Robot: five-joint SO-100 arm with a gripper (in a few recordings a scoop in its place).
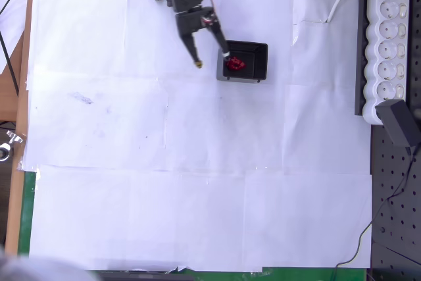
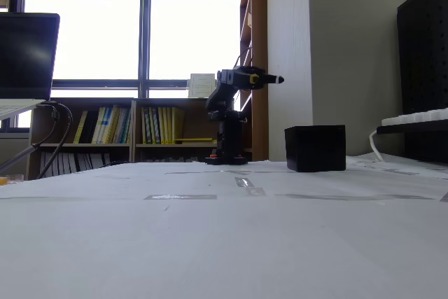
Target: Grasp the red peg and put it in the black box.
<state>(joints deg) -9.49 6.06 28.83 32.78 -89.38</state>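
Hovering at the left edge of the black box (image 1: 253,64), the gripper (image 1: 212,58) had its two fingers spread apart with nothing between them.
One box sat on the white paper-covered table (image 1: 197,182) in the overhead view, and inside it lay a red clump (image 1: 235,64) just right of the nearer fingertip; whether this was the red peg alone or several pegs could not be told. One white power strip (image 1: 387,44) lay well apart at the right. In the fixed view the gripper (image 2: 269,79) was raised left of the box (image 2: 315,148), clear of the table.
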